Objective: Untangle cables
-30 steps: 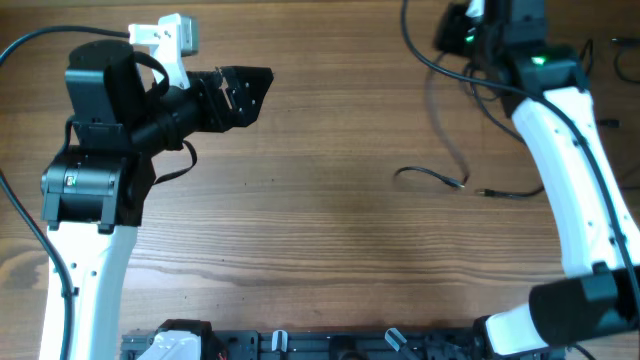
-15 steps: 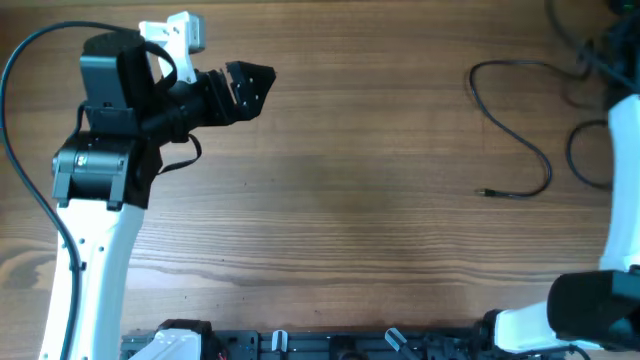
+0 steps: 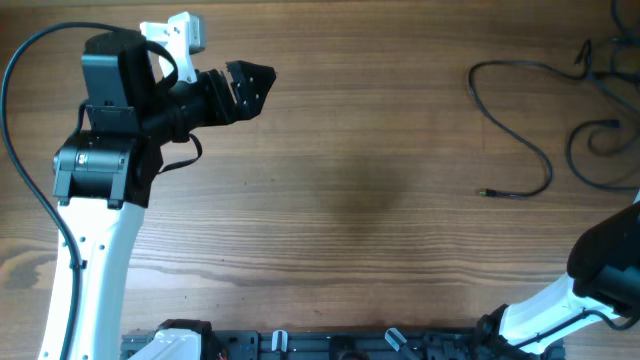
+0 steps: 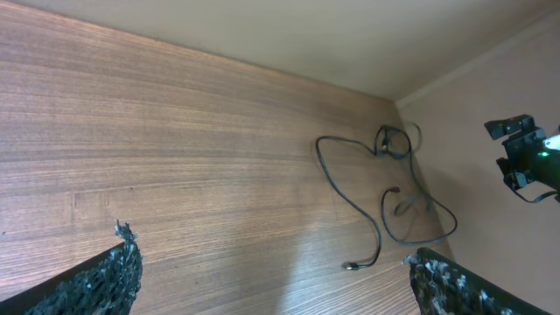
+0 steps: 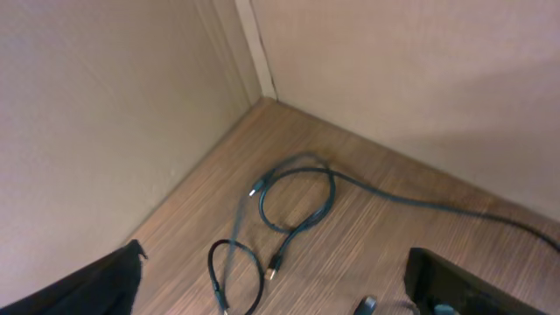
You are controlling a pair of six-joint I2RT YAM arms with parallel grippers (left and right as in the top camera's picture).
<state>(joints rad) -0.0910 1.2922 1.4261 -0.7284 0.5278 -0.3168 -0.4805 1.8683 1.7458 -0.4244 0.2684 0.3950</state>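
The cables lie loose at the table's far right: one long black cable [image 3: 548, 175] curves down to a small plug [image 3: 487, 192], and another cable [image 3: 572, 152] loops beside it. My left gripper [image 3: 252, 85] hovers open at the upper left, far from them; its wrist view shows the cables [image 4: 319, 156] and the plug [image 4: 350, 265] ahead between its fingers [image 4: 105, 280]. My right gripper [image 5: 276, 254] is out of the overhead view. It hangs open above cable loops [image 5: 297, 229] near a wall corner, holding nothing.
The right arm's dark lower link [image 3: 605, 265] sits at the bottom right edge. A black rail [image 3: 330, 345] runs along the front edge. Beige walls [image 5: 105, 131] meet in a corner behind the cables. The left arm's own thick wire [image 3: 15, 120] arcs at the far left.
The right arm swung off to the right, out of the overhead view, and its gripper opened. The cable it carried now lies in loops at the right. The left arm shifted slightly.
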